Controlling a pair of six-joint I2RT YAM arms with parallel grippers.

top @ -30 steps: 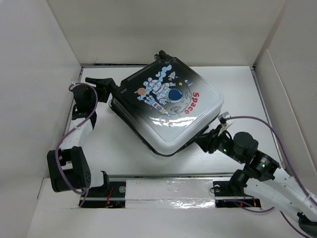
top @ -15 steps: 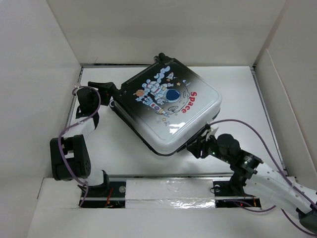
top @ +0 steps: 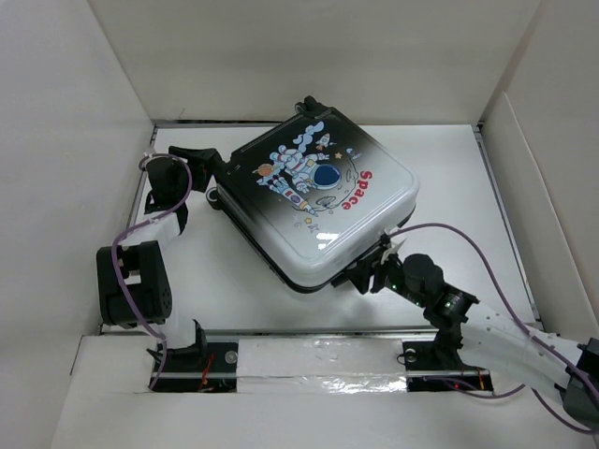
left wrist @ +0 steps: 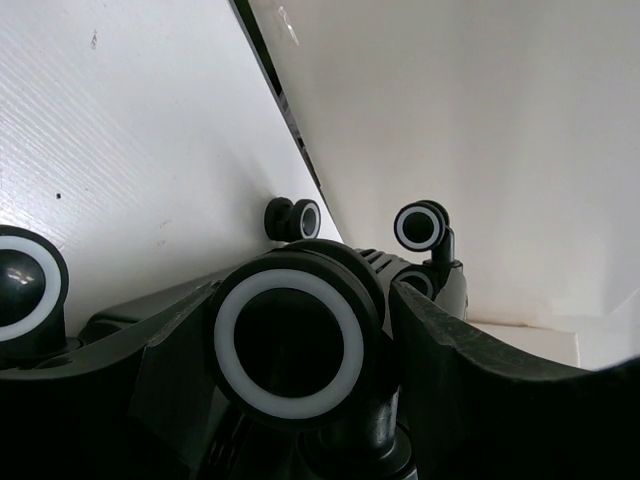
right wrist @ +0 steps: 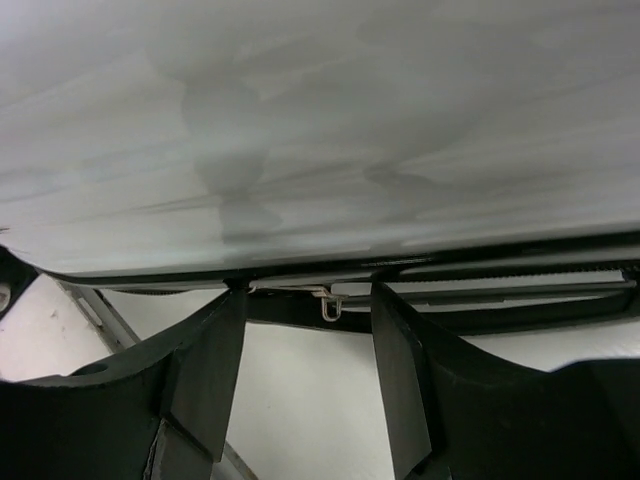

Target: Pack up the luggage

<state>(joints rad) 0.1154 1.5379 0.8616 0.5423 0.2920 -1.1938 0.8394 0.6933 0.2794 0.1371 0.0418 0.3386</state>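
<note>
The luggage (top: 318,210) fills the middle of the table (top: 468,187). Bare table lies open at right and lower left of the frame. White walls (top: 65,140) hem the left, right and top.

Both arms are built alike: left arm (top: 154,245) and right arm (top: 505,329) have white links between chunky black joint housings, and each sits on a black base (top: 192,348). A thin purple cable (top: 449,224) loops loosely along each arm, with red-orange wiring (top: 208,361) at the bases. Fingers (right wrist: 205,375) are matt black, broad and flat-faced with angular edges.
</note>
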